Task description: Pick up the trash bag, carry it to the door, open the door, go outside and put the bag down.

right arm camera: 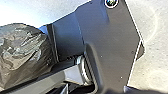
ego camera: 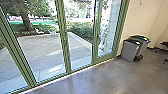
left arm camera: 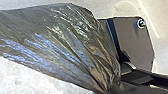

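Head view. Tall glass panels in green frames [ego camera: 65, 42] stand along a grey, glossy floor [ego camera: 100, 77]. Through the glass are a paved yard [ego camera: 45, 47], a tree [ego camera: 25, 17] and bushes [ego camera: 81, 29]. To the right of the panels, by a pale wall [ego camera: 140, 17], stand two grey bins, the nearer [ego camera: 129, 51] with a dark top, the farther [ego camera: 143, 45] with a green rim.

Left wrist view. The dark, shiny trash bag [left arm camera: 62, 42] narrows into tight folds at the left end effector [left arm camera: 110, 89], which is closed on its gathered neck; the fuller part spreads away from it.

Right wrist view. The rounded side of the trash bag lies near the right end effector [right arm camera: 60, 89], whose state, wide or narrow, cannot be told.
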